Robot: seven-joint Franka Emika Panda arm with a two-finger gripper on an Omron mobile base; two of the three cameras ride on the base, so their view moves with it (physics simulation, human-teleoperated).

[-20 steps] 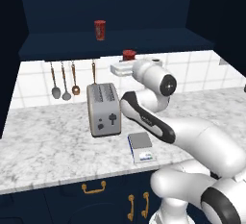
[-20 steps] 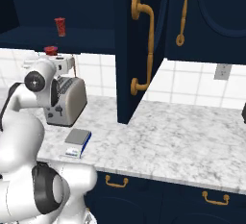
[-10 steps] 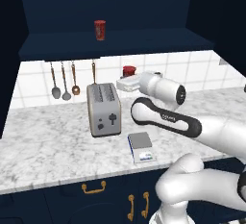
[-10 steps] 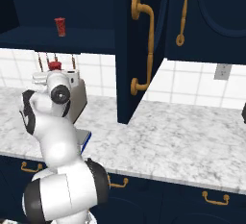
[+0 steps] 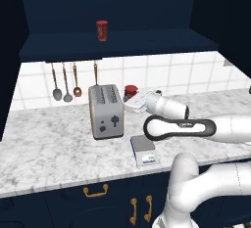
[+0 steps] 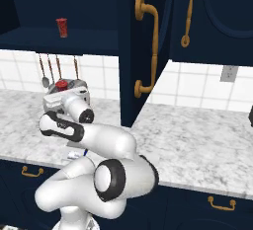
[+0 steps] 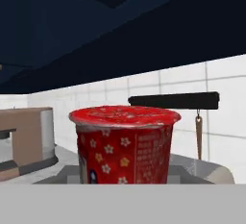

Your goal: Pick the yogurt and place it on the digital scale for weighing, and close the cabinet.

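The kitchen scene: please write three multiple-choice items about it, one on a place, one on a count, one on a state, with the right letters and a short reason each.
1. Where does the digital scale lie?
A. on the counter in front of the toaster
B. on the cabinet shelf
C. on top of the toaster

2. How many red cups are there?
A. one
B. two
C. four

3. In what state is the cabinet?
A. shut
B. without doors
C. open

Answers:
1. A, the left base view shows it flat on the marble counter, nearer than the toaster.
2. B, one cup stands on the shelf, and the yogurt is in the gripper.
3. C, the door stands out edge-on and the shelf inside is visible.
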